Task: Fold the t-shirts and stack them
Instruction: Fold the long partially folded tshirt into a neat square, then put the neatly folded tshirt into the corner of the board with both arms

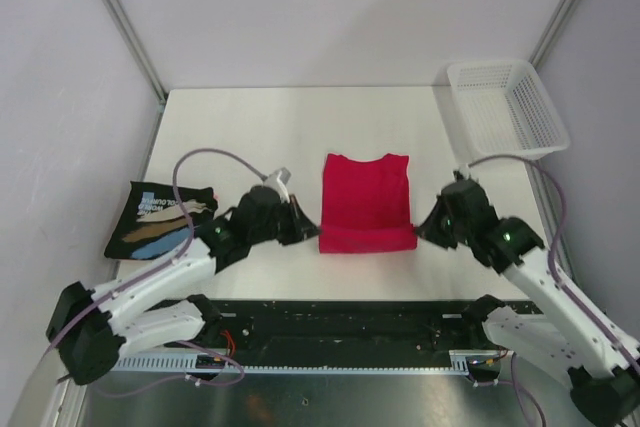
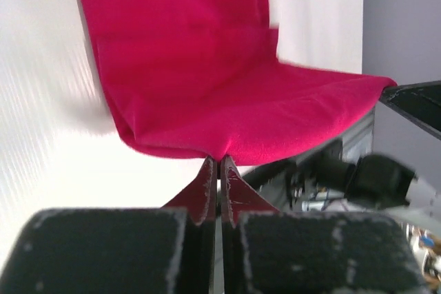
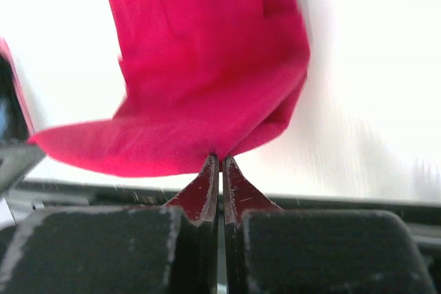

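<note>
Your left gripper (image 2: 219,164) and right gripper (image 3: 220,162) are both pinched tight on the near corners of the plain crimson-pink cloth t-shirt (image 1: 366,202), mid-table with its near hem lifted. I'd say that fold's half done. The black printed cloth t-shirt (image 1: 160,217) at the left edge looks folded, and stacking's not yet done.

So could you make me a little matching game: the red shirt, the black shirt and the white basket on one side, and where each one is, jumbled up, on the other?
Things
1. crimson t-shirt
2. black t-shirt
3. white basket

Places
A. at the far right corner of the table
B. on the left side, nothing gripping it
C. in the centre, near edge pinched by the left pincer and the right pincer

Pairs: 1-C, 2-B, 3-A
</note>
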